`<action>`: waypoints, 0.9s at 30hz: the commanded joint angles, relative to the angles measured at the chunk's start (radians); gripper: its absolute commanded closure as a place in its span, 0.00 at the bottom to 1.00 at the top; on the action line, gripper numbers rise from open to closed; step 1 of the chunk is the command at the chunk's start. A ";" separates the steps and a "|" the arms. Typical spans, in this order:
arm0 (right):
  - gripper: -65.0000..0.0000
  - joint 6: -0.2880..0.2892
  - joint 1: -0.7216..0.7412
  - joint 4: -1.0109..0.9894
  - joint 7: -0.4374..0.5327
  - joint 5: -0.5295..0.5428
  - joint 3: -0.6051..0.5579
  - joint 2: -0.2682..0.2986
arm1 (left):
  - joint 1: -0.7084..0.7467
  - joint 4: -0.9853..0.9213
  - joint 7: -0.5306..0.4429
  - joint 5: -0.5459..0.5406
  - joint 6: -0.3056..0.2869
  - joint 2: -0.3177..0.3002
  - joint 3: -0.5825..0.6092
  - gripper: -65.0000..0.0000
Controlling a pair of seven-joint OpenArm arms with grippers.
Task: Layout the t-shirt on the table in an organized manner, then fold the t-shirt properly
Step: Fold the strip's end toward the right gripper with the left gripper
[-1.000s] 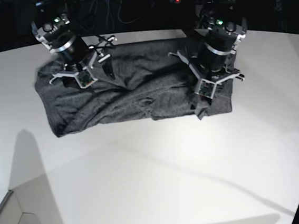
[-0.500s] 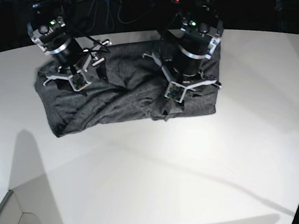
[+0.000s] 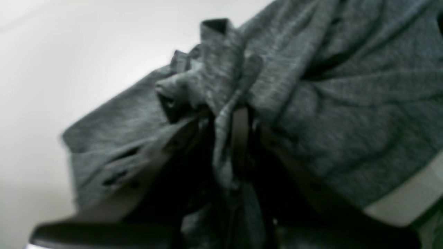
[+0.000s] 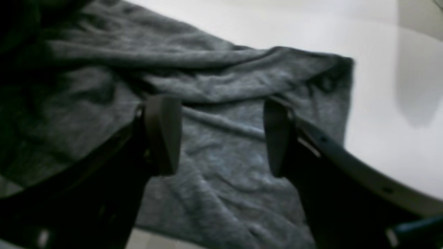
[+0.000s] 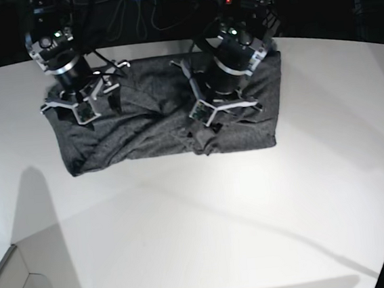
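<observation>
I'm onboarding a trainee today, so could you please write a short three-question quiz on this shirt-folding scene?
1. True or false: the right gripper is clamped on cloth.
2. What does the left gripper hold?
A. t-shirt
B. nothing
C. a towel
3. Fill in: the shirt lies on a ___ table.

Key:
1. False; its jaws stand open above the shirt.
2. A.
3. White.

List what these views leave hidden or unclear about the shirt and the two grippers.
- Left gripper: its tips are buried in bunched t-shirt folds in the blurred left wrist view; the arm covers them in the base view.
- Neckline and sleeves: lost in wrinkles in every view.
- Right gripper: open, but whether it touches the cloth is unclear.
- Table: cut off by frame edges.
</observation>
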 commanded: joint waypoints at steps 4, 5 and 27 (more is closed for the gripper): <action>0.42 -0.001 0.001 0.020 0.025 0.007 0.000 0.002 | -0.010 0.003 -0.024 -0.008 0.003 -0.006 0.032 1.00; 0.42 -0.001 0.001 0.020 0.025 0.007 0.000 0.002 | -0.013 0.000 -0.024 -0.008 0.003 -0.006 0.033 1.00; 0.42 -0.001 -0.003 0.020 0.023 0.007 0.000 0.004 | -0.056 -0.063 -0.024 -0.008 0.003 -0.005 0.088 1.00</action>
